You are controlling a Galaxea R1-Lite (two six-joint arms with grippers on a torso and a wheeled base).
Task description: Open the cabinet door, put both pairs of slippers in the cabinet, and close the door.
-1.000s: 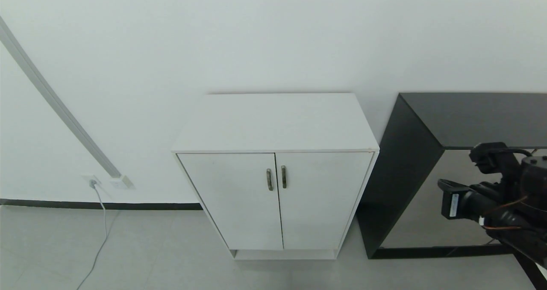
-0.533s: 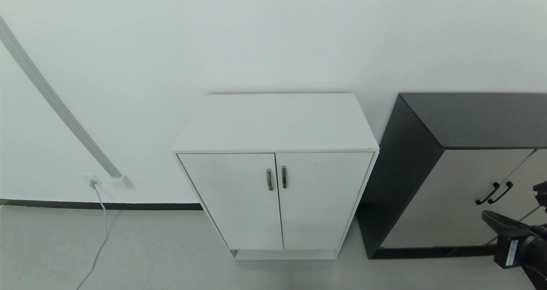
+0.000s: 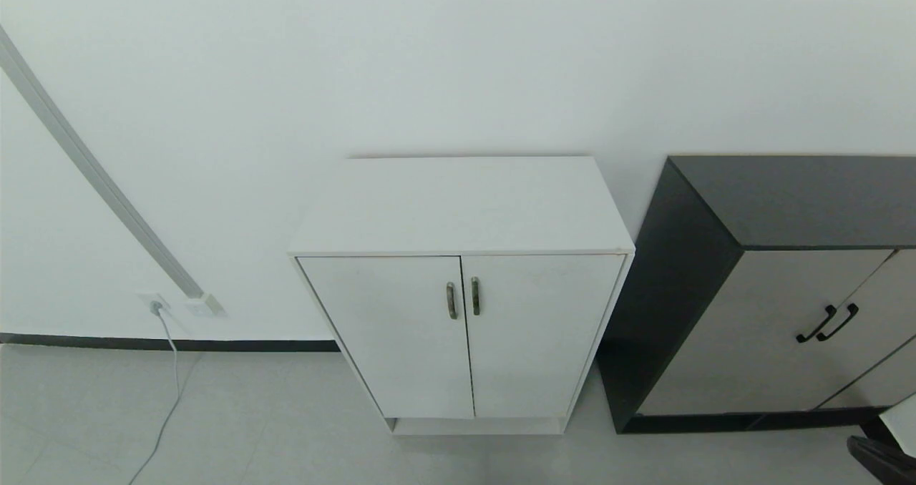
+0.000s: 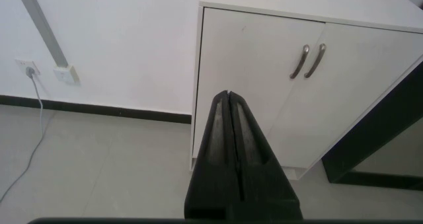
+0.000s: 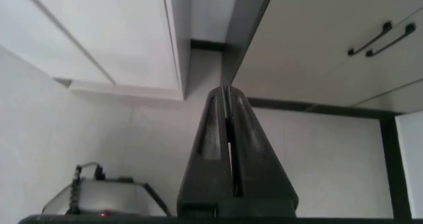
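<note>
Left gripper (image 4: 228,97): fingers pressed together, nothing between them, aimed at the white cabinet (image 3: 458,206) from well apart. Right gripper (image 5: 228,92): likewise closed and empty, held low over the floor (image 3: 236,428), facing the gap between the white cabinet and the dark cabinet (image 3: 787,199) beside it. Over the past second the right arm has dropped from in front of the dark cabinet to the lower corner of the head view. Both white doors sit flush shut, handles (image 3: 451,300) side by side at centre. Judgement: the arm has retracted. Either the task is complete or opening has not begun, and the shut doors hide which.
</note>
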